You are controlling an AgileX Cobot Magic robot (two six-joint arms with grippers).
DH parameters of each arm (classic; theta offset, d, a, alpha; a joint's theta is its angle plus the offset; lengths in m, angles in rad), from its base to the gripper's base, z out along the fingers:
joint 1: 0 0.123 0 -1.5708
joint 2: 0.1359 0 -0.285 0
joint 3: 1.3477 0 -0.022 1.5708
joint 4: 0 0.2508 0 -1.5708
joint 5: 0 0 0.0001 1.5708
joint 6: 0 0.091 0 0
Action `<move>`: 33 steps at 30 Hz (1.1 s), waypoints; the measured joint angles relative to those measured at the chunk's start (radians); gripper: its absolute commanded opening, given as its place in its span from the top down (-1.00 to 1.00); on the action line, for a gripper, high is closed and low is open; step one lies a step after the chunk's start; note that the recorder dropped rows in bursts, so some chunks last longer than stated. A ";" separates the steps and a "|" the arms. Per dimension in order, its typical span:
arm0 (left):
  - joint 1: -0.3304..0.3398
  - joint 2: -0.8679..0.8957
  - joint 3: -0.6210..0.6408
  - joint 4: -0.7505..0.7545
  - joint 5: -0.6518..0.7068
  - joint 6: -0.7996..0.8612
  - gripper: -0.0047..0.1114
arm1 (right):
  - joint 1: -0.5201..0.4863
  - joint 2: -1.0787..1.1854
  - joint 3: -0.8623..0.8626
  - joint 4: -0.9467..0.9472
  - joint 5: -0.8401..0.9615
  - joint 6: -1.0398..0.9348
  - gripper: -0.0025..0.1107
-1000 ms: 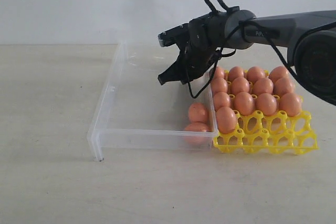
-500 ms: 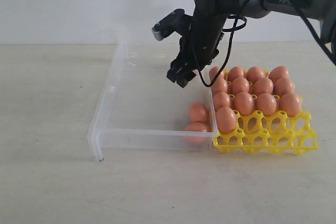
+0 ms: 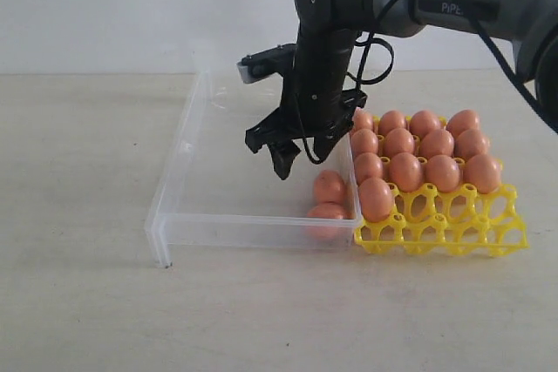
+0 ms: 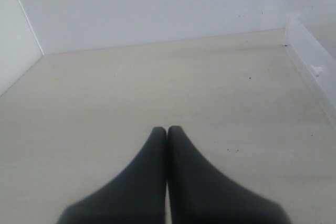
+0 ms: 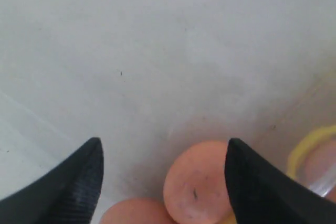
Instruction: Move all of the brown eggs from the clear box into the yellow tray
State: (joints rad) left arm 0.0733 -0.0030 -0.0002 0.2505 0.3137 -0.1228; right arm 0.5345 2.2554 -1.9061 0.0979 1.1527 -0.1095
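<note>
Right gripper (image 3: 272,154) hangs wide open and empty over the clear box (image 3: 253,231), lining up on the last two brown eggs (image 3: 330,187) beside the yellow tray (image 3: 453,233). Next up: drop down, straddle one, squeeze gently. Left gripper (image 4: 167,129) is pinched shut, holding nothing

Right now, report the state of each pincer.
Left pincer: closed, holding nothing.
Right pincer: open, empty, over two brown eggs in the clear box.
</note>
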 measured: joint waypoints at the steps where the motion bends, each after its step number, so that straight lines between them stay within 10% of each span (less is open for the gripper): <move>1: 0.000 0.000 0.000 0.000 0.000 0.000 0.99 | 0.000 0.000 0.000 0.000 0.020 0.025 -0.16; 33: 0.000 0.000 0.000 0.000 0.000 0.000 0.99 | 0.003 0.077 0.000 -0.062 0.057 0.305 -0.16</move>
State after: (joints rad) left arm 0.0733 -0.0030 -0.0002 0.2505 0.3137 -0.1228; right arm 0.5374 2.3325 -1.9061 0.0364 1.2100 0.1960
